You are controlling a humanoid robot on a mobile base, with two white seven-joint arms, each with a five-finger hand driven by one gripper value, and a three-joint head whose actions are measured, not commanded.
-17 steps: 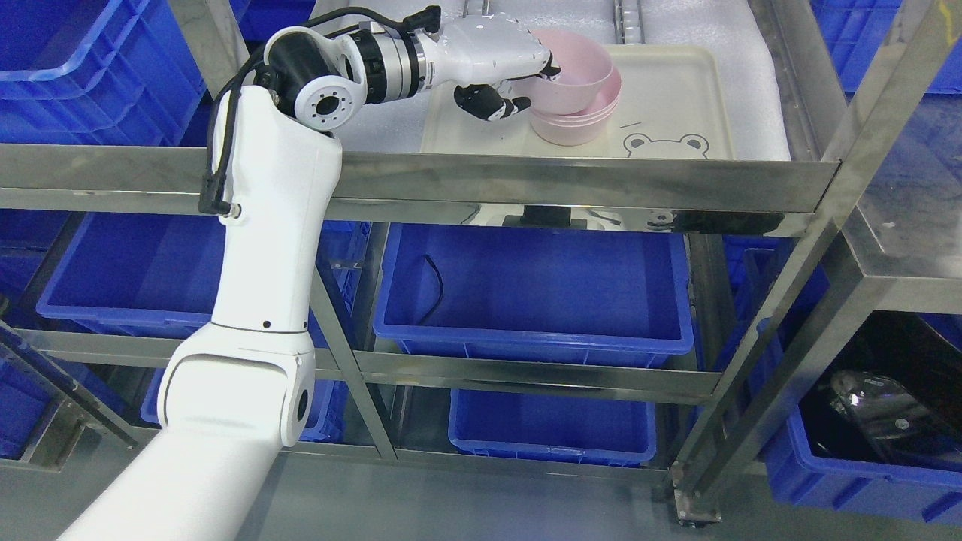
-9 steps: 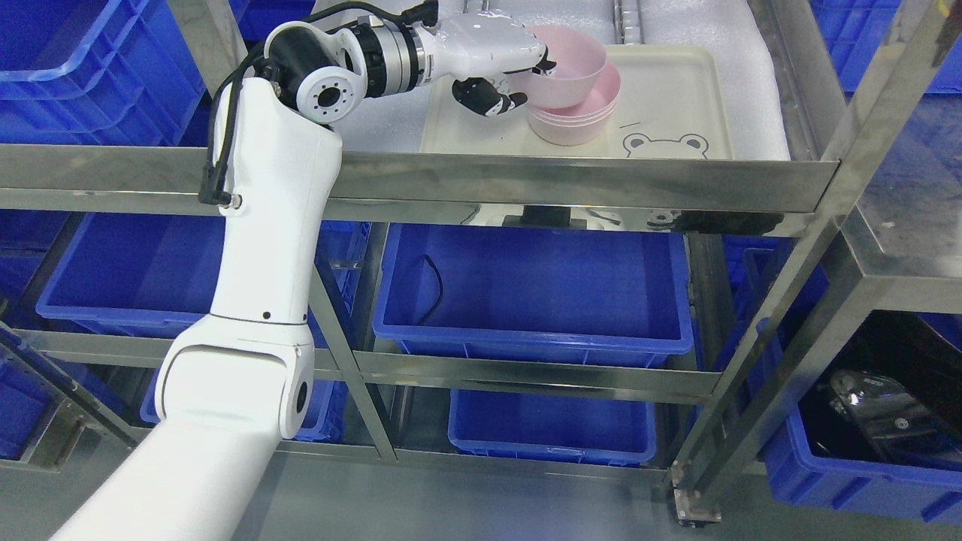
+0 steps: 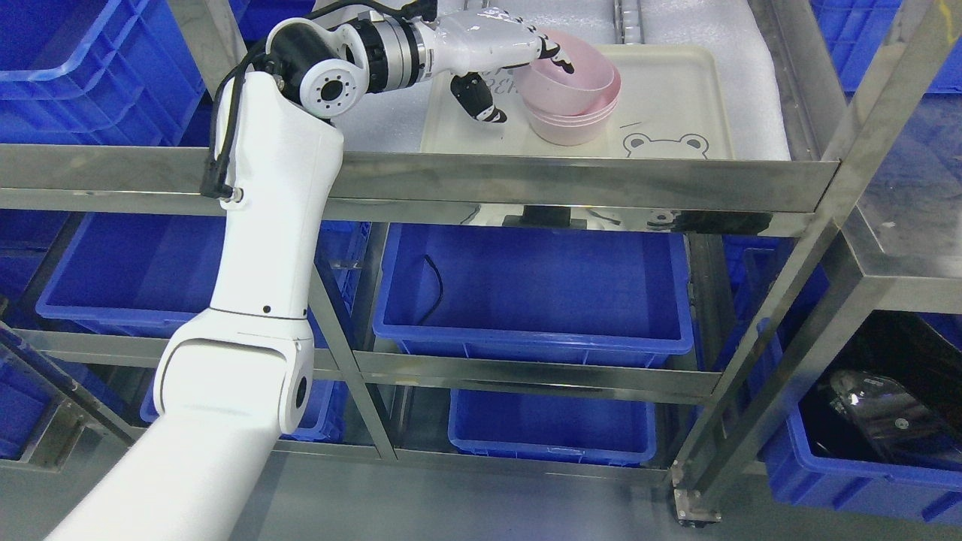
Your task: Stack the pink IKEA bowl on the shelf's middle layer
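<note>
On the cream tray (image 3: 676,98) near the shelf's front edge, the left hand (image 3: 496,56) has opened, with one finger still over the top pink bowl (image 3: 575,75), tilted in the stack (image 3: 571,124); it seems not fully seated, withdrawing the hand remains.

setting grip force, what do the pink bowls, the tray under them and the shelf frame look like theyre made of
Pink bowls: likely plastic, smooth matte, thin uniform rims. Tray: cream plastic by the look, moulded raised rim, printed bear face. Shelf frame: bare metal, probably stainless steel, brushed and reflective.
</note>
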